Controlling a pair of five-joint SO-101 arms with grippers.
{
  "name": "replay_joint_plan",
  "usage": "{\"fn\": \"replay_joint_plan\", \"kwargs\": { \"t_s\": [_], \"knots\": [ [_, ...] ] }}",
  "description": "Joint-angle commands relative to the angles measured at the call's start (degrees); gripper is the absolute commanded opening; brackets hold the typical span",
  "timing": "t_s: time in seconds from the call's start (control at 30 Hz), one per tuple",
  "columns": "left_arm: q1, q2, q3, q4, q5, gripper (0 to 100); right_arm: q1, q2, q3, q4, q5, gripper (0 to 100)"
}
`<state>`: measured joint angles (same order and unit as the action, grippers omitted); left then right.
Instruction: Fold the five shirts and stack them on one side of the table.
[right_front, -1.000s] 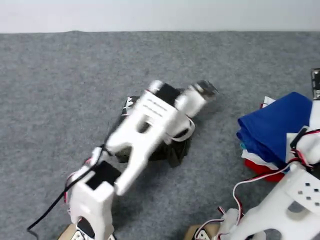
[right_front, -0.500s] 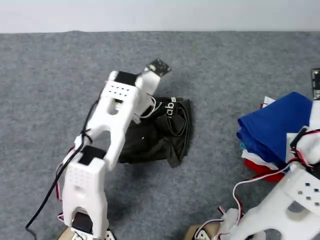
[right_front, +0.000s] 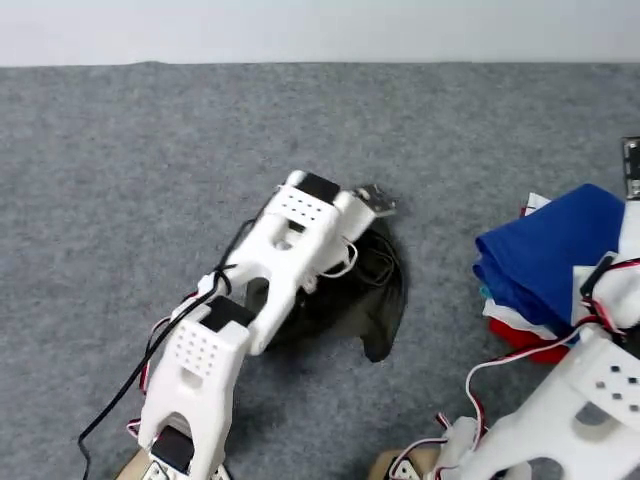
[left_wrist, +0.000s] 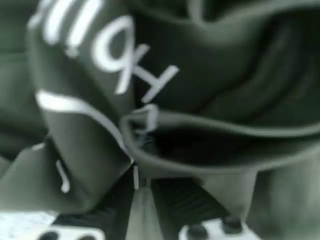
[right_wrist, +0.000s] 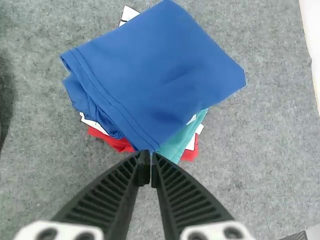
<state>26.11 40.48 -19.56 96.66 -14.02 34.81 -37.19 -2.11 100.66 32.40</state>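
Note:
A black shirt (right_front: 375, 290) lies crumpled mid-table, partly under my left arm. In the left wrist view its dark folds with white print (left_wrist: 210, 75) sit right against the lens, and my left gripper (left_wrist: 137, 182) is shut on a fold of it. At the table's right side stands a stack of folded shirts: a blue shirt (right_front: 550, 250) on top, with white, teal (right_wrist: 182, 137) and red (right_front: 525, 338) ones below it. My right gripper (right_wrist: 150, 167) hangs shut and empty above the near edge of the blue shirt (right_wrist: 155, 85).
Grey felt covers the table (right_front: 120, 180), with wide bare room at the left and the back. A pale wall borders the far edge. The right arm's white body (right_front: 600, 370) and its wires stand at the front right, next to the stack.
My left arm swung left and has come back toward the right. The black shirt has shifted right with it and bunched up. The right arm and the stack have not moved.

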Motion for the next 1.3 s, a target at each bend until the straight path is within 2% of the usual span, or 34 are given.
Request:
{"fn": "replay_joint_plan", "kwargs": {
  "t_s": [0.0, 0.23, 0.4, 0.63, 0.83, 1.03, 1.13, 1.27],
  "knots": [
    [1.3, -0.4, -1.1, 3.9, -0.4, 1, 0.5, -1.5, -0.3, 2.2, 0.2, 1.9],
    [0.5, -5.9, -2.3, 2.7, -0.8, 1, 0.5, -1.5, -0.3, 2.2, 0.2, 1.9],
    [-6.3, -7.9, -6.4, 0.0, -0.9, 1, 0.5, -1.5, -0.3, 2.2, 0.2, 2.0],
    [-16.4, -4.8, -12.1, -1.3, -6.0, 1, 0.4, -1.1, -0.3, 2.2, 0.2, 2.0],
    [-20.6, 1.8, -12.4, -4.4, -6.1, 1, -3.0, -1.1, -0.3, 2.2, 0.2, 2.0],
    [-25.1, 5.0, -13.5, -7.9, -9.7, 1, -3.6, -1.0, -0.3, 2.2, 0.2, 1.9],
    [-27.4, 5.1, -17.7, -7.1, -10.6, 1, -3.6, -1.0, -0.3, 2.2, 0.2, 1.9],
    [-26.2, 4.9, -26.7, 1.2, -10.6, 1, -3.6, -0.9, -0.3, 2.2, 0.2, 2.0]
  ]
}}
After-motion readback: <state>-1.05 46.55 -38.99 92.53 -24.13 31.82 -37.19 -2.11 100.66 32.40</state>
